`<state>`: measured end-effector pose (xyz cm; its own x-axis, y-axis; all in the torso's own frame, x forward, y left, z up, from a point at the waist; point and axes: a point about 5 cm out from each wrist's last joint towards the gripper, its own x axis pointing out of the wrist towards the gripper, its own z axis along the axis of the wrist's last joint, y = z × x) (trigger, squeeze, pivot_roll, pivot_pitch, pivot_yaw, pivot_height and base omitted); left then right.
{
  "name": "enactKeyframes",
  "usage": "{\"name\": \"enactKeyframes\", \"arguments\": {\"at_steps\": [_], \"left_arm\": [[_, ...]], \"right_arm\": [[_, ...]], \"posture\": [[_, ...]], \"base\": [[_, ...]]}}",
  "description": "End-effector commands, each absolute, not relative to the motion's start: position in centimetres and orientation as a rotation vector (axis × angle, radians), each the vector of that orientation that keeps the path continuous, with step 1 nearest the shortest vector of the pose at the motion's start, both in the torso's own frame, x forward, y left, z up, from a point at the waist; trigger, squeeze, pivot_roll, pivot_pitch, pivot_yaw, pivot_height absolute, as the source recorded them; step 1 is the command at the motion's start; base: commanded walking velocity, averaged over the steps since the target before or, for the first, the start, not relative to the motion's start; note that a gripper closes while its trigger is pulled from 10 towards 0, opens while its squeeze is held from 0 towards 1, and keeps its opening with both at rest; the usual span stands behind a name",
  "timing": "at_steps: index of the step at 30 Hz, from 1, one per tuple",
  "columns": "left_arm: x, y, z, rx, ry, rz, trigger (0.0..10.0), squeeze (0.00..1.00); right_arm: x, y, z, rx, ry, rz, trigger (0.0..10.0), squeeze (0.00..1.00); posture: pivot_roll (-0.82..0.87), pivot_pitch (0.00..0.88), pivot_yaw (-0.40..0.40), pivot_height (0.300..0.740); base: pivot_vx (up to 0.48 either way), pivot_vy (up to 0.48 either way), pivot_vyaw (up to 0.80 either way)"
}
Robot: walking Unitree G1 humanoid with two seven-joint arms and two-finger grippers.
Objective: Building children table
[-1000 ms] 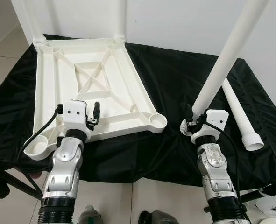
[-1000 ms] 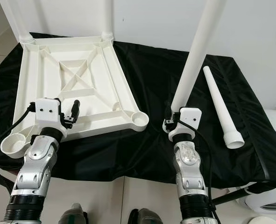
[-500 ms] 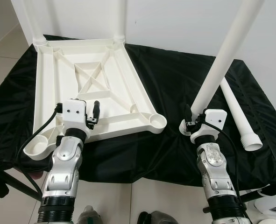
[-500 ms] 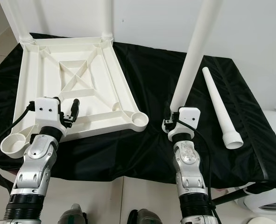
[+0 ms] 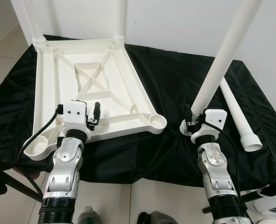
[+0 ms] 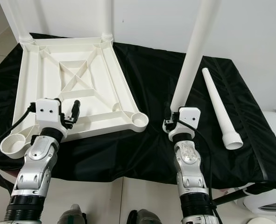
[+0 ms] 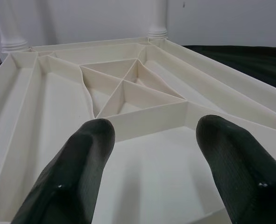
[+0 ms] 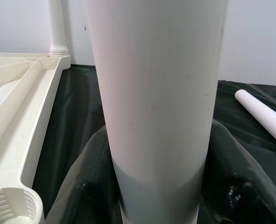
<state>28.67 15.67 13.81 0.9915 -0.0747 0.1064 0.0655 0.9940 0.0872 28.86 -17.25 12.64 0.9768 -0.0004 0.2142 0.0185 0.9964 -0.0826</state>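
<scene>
right gripper clamped on a table leg, left gripper open over the tabletop

right gripper (image 5: 190, 124): both black fingers (image 8: 84, 186) pressed against the sides of a white leg (image 5: 220, 58), near its wide threaded end. jaws closed on it. the leg stands nearly upright, tilting up and to the right, lower end just above the black cloth (image 5: 175, 84), well right of the tabletop's near right corner.

left gripper (image 5: 95, 112): fingers (image 7: 79, 161) spread apart, nothing between them. it hovers over the near edge of the upside-down white tabletop (image 5: 58, 88), pointing toward the far side across the ribbed underside. cannot tell from the head views if the tips touch the plastic; wrist view shows them just above a bare panel near the x-shaped ribs (image 7: 123, 86).

tabletop: lies underside up on the left half of the cloth, long axis running near to far. round sockets at both near corners: near right socket (image 5: 156, 122) and near left socket (image 5: 38, 145), both unfilled. two legs already standing in the far corners: far left leg (image 5: 35, 23) and far right leg (image 5: 119, 18).

one more loose leg (image 5: 238, 114) lies flat on the cloth at the right, wide end toward the near side, just beside the held leg but apart from it.

cloth covers a low surface; tiled floor (image 5: 2, 46) to the left, white wall (image 5: 175, 23) behind.
</scene>
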Motion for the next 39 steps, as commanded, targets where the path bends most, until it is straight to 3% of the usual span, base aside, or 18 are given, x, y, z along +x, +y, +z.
{"name": "enactKeyframes", "arguments": {"at_steps": [1, 39], "left_arm": [[28.54, 15.74, 13.91, 0.080, -0.117, -0.043, 10.0, 0.00], [28.50, 15.72, 14.04, 0.085, -0.123, -0.050, 10.0, 0.00]], "right_arm": [[28.75, -17.45, 12.39, -0.087, -0.206, -0.011, 10.0, 0.00], [28.81, -17.17, 12.42, 0.023, -0.175, 0.039, 10.0, 0.00]], "posture": [[0.09, 0.003, -0.100, 0.740], [0.09, 0.011, -0.106, 0.740]], "base": [[0.000, 0.000, 0.00], [0.000, 0.000, 0.00]]}}
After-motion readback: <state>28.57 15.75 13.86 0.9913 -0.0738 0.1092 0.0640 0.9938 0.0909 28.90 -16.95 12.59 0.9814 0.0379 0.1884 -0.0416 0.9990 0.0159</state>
